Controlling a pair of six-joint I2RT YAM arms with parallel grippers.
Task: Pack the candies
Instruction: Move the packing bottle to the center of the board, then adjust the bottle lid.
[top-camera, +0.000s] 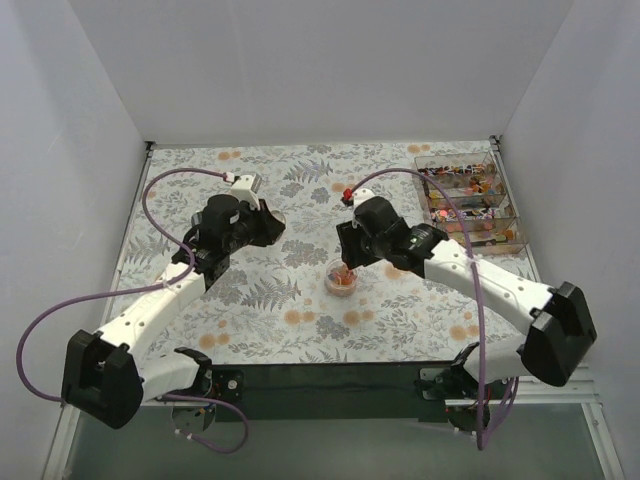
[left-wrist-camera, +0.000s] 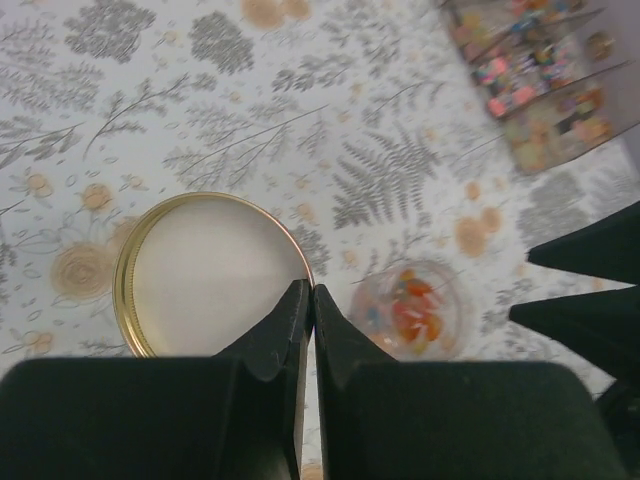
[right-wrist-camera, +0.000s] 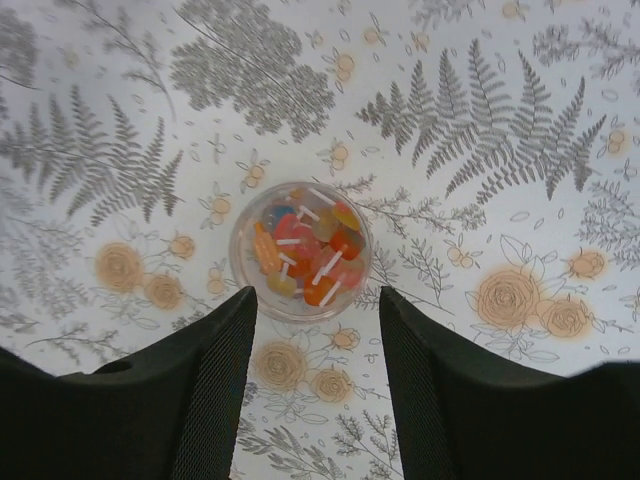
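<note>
A small round clear jar (right-wrist-camera: 238, 268) stands on the flowered table cloth, filled with candies (right-wrist-camera: 305, 250) in orange, red, pink and yellow with white sticks. My right gripper (right-wrist-camera: 317, 295) hovers open just above and slightly behind it, with nothing between its fingers. The top view shows that jar (top-camera: 342, 279) right below the right gripper (top-camera: 346, 256). My left gripper (left-wrist-camera: 311, 293) is shut on the rim of the gold lid (left-wrist-camera: 210, 270), which it holds clear of the table, white inside facing the camera, to the left of the jar (left-wrist-camera: 410, 310).
A clear compartment box (top-camera: 470, 195) with several more mixed candies sits at the back right, near the right wall. White walls close in the table on three sides. The right gripper's black fingers (left-wrist-camera: 580, 290) poke in at the right edge of the left wrist view.
</note>
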